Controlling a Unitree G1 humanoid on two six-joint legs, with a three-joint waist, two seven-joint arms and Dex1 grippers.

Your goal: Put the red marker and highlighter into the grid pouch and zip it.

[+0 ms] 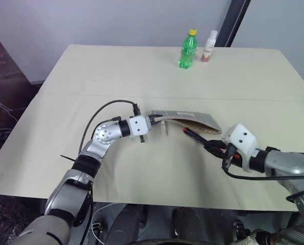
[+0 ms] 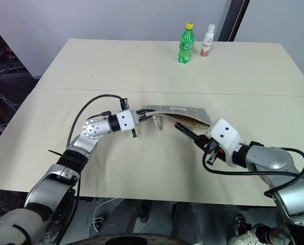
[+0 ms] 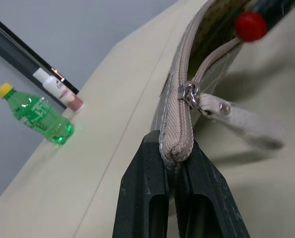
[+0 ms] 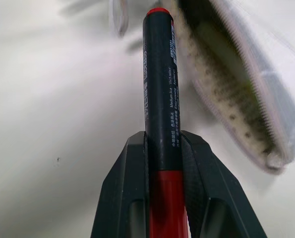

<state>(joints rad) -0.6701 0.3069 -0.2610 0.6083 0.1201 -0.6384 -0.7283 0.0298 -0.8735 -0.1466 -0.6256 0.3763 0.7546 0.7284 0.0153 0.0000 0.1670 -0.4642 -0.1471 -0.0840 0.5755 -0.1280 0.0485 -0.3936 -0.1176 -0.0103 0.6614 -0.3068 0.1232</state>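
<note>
- The left gripper (image 3: 177, 163) pinches the end of the grid pouch (image 1: 192, 121), holding its mouth open.
- The right gripper (image 4: 164, 148) squeezes the red marker (image 4: 159, 84), just beside the pouch's open mouth.

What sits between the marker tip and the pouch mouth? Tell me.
Nothing: in the left eye view only bare table separates the marker, held in the right gripper, from the open pouch.
</note>
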